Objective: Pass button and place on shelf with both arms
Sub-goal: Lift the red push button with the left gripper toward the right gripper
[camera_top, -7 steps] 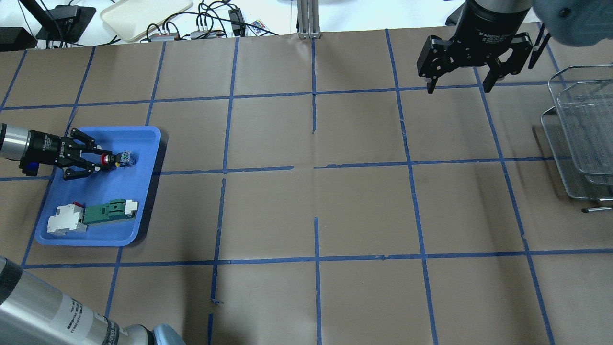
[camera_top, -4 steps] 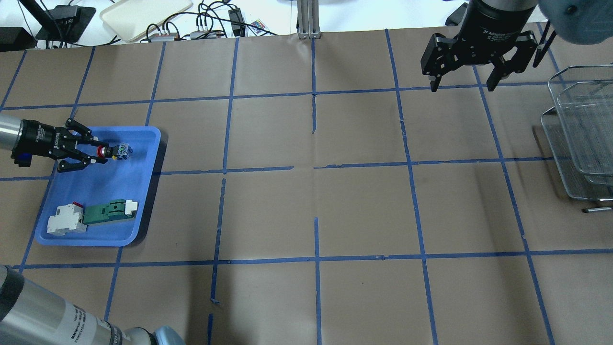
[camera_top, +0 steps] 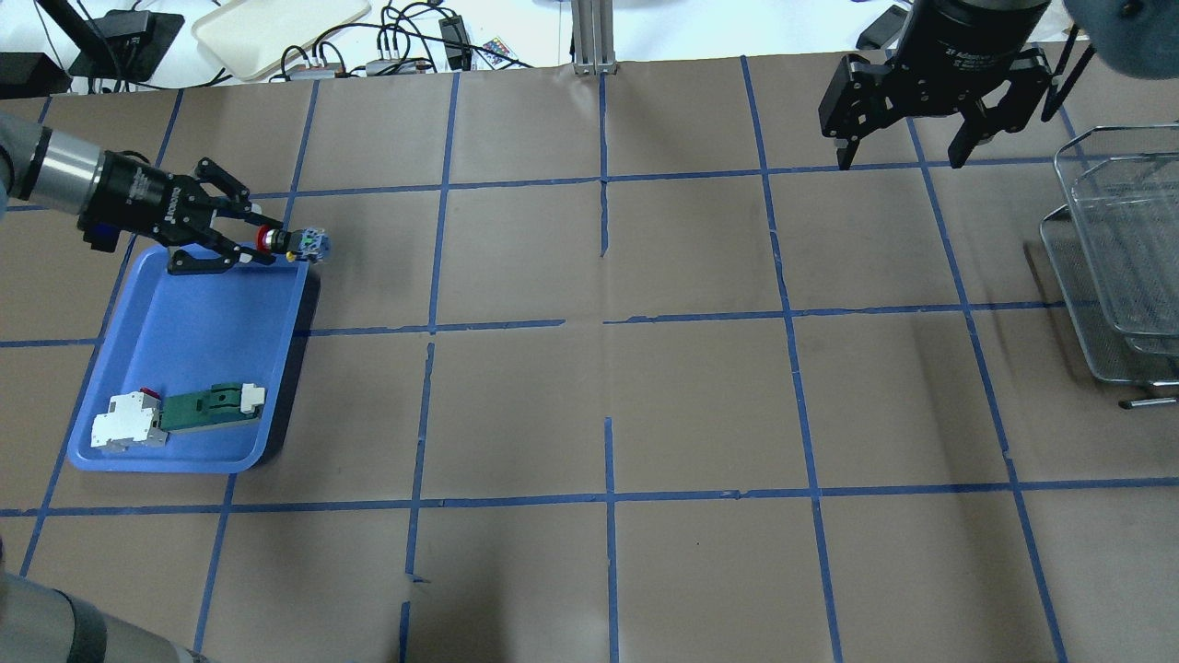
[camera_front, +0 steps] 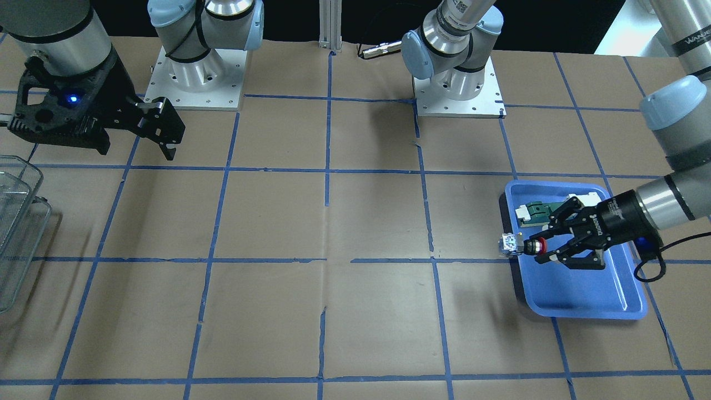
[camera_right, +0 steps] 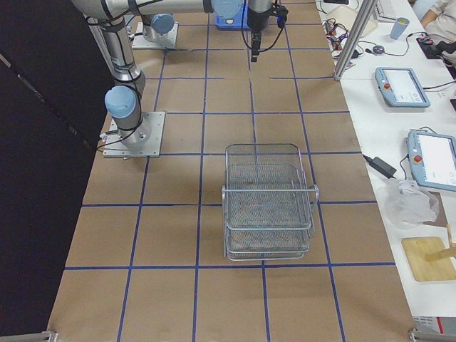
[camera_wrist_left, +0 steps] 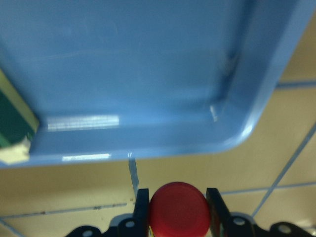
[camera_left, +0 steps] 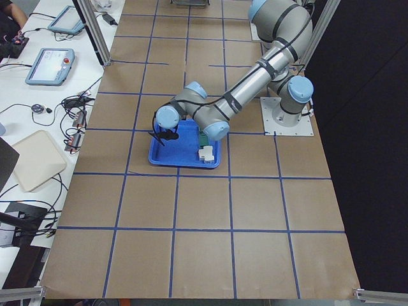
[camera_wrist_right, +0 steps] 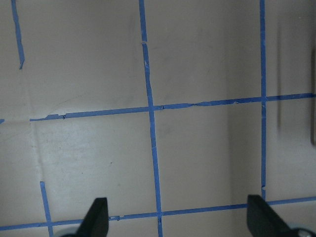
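My left gripper (camera_top: pixel 267 244) is shut on the button (camera_top: pixel 293 243), red cap between the fingers, blue-white block pointing right. It holds it in the air over the far right corner of the blue tray (camera_top: pixel 184 322). The button also shows in the front view (camera_front: pixel 519 245) and its red cap in the left wrist view (camera_wrist_left: pixel 179 209). My right gripper (camera_top: pixel 907 154) is open and empty, high over the far right of the table, also in the front view (camera_front: pixel 133 141). The wire-mesh shelf (camera_top: pixel 1119 258) stands at the right edge, and shows whole in the right side view (camera_right: pixel 267 203).
The blue tray holds a green-and-white flat part (camera_top: pixel 207 407) and a white block with a red tip (camera_top: pixel 129 421) at its near end. Brown paper with a blue tape grid (camera_top: pixel 608 368) covers the table. Cables and a cream tray (camera_top: pixel 276 28) lie beyond the far edge.
My left gripper has lifted the button off the tray and carried it up and toward the far right corner. My right gripper has drifted slightly right and farther away, still open.
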{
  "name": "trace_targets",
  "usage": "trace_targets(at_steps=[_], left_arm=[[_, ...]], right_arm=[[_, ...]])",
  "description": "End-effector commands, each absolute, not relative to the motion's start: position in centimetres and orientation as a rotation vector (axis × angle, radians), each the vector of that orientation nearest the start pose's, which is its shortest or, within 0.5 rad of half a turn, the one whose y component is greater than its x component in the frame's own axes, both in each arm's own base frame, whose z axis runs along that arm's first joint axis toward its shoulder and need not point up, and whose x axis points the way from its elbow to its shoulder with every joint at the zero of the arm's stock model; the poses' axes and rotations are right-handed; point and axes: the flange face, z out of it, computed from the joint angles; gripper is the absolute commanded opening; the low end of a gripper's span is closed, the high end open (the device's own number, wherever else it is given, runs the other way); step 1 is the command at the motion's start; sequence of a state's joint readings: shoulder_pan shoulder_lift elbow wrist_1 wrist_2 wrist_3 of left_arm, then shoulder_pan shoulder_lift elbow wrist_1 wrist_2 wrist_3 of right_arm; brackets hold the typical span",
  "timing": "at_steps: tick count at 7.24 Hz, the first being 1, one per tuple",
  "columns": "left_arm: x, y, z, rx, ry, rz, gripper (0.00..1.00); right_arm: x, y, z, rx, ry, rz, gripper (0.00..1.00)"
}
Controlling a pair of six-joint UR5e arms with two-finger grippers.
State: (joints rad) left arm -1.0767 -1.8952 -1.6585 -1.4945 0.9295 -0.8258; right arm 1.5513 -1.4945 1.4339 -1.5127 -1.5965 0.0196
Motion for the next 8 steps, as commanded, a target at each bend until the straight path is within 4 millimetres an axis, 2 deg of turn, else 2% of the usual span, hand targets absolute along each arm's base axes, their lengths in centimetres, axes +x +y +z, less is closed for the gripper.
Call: trace_targets(at_steps=[1, 2, 3, 4, 5, 6, 7, 8], left_arm=[[0.3, -57.3, 33.3, 1.616, -1.833, -0.638, 0.00], [-3.6, -56.3, 34.4, 1.603, -1.859, -0.661, 0.00], [-7.2, -55.3, 35.6, 1.571, -1.877, -0.679, 0.00], [-10.4, -54.5, 36.3, 1.593, -1.856, -0.723, 0.00], [-13.0, -53.7, 37.5, 1.604, -1.860, -0.721, 0.00], [-15.8, -52.9, 38.3, 1.605, -1.872, -0.729, 0.00], [-18.8, -52.5, 39.0, 1.620, -1.862, -0.719, 0.00], [-21.5, -52.9, 38.7, 1.657, -1.824, -0.696, 0.00]], right_arm=[[12.4, -52.5, 51.6, -0.189, 3.143, -0.023, 1.00], [12.5, -51.8, 51.8, -0.343, 3.131, -0.025, 1.00], [13.4, -51.0, 52.9, -0.402, 3.077, -0.073, 1.00], [14.6, -50.6, 53.5, -0.517, 2.935, -0.120, 1.00], [14.8, -50.2, 53.8, -0.727, 2.879, -0.149, 1.00], [14.7, -50.1, 53.9, -0.796, 2.870, -0.151, 1.00], [14.9, -49.9, 53.3, -1.029, 2.805, -0.147, 1.00], [15.9, -49.3, 51.0, -1.276, 2.698, -0.109, 1.00]])
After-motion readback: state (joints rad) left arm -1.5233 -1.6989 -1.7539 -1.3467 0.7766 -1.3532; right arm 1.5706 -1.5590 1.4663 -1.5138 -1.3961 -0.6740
